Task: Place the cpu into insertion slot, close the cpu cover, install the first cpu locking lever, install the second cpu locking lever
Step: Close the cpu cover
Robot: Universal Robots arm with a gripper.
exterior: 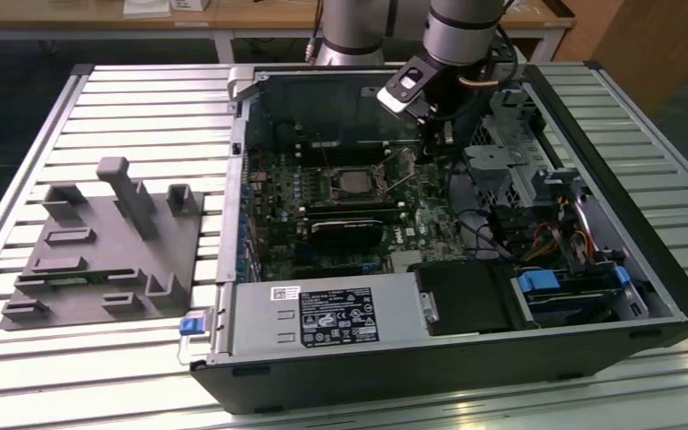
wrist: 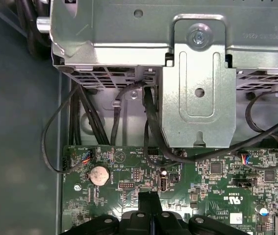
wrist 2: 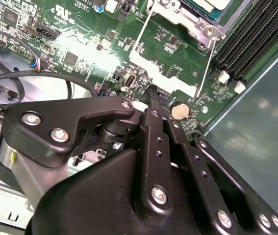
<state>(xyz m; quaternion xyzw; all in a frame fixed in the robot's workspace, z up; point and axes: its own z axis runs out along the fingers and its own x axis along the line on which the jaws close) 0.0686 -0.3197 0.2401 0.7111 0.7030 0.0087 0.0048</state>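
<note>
The slatted desk point(exterior: 141, 116) carries an open computer case point(exterior: 666, 278) lying on its side. The green motherboard point(exterior: 275, 210) sits on the case floor. The arm point(exterior: 458, 27) reaches down into the case. The end effector point(wrist: 150, 196) is closed, fingertips together and gripping nothing. It is above the board near a coin cell point(wrist: 99, 175), on the exterior view's right of the insertion slot point(exterior: 331, 184). The cpu cover point(wrist 2: 180, 17) stands open, swung away from the slot, leaving the seated cpu point(wrist 2: 211, 4) uncovered. Two thin lever rods point(wrist 2: 142, 34) run beside the cover.
</note>
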